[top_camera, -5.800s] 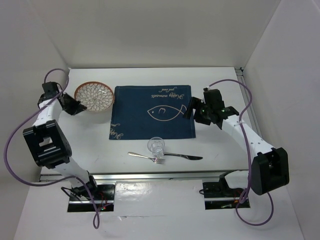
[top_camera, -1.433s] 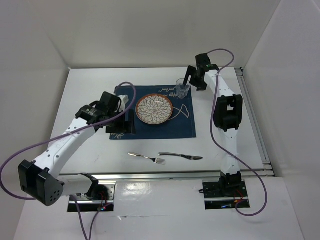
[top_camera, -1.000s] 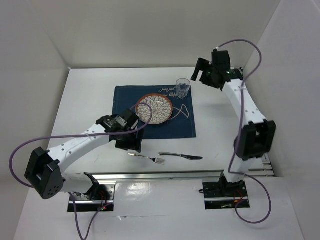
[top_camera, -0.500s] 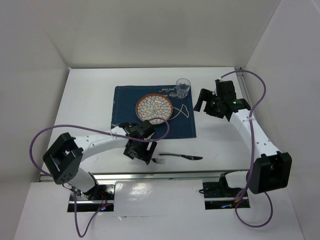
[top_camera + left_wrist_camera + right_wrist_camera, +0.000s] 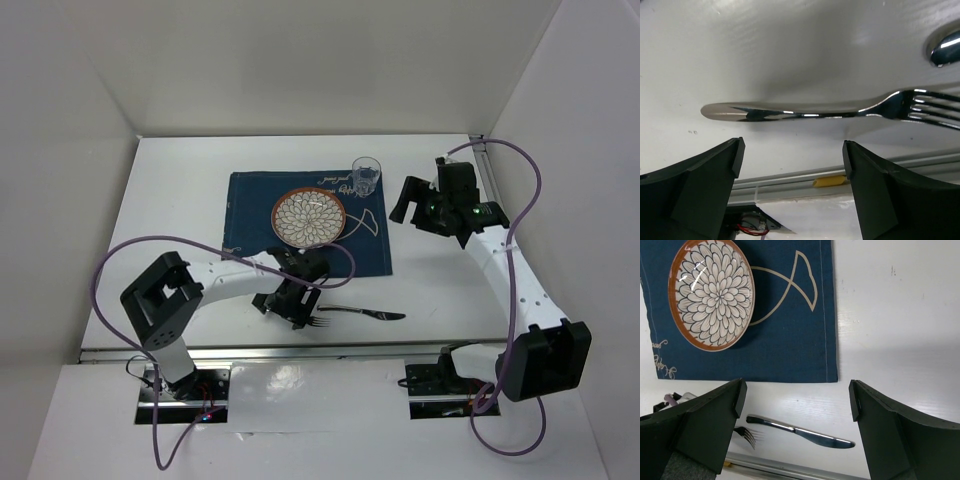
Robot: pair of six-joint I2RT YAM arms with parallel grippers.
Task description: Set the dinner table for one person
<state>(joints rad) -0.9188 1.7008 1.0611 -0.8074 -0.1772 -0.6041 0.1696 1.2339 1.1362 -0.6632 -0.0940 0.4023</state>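
On the white dinner table [image 5: 180, 200] lies a dark blue fish-print placemat [image 5: 250, 200]. A flower-patterned plate [image 5: 308, 216] sits on it, and a clear glass [image 5: 366, 175] stands at its far right corner. Near the front edge lie a fork [image 5: 810, 112] and a knife [image 5: 365, 313]. My left gripper [image 5: 285, 308] hovers low over the fork's handle, open, with nothing between its fingers [image 5: 700, 190]. My right gripper [image 5: 420, 210] hangs open and empty above the placemat's right edge [image 5: 832, 315]. The right wrist view looks down on the plate [image 5: 711, 294] and the knife [image 5: 800, 431].
A metal rail [image 5: 790, 182] runs along the table's front edge just beyond the fork. White walls close in the back and both sides. A purple cable [image 5: 130, 255] loops over the left arm.
The left arm swung from the plate on the placemat down to the fork and opened wider. The right arm drew back from the glass toward the near right.
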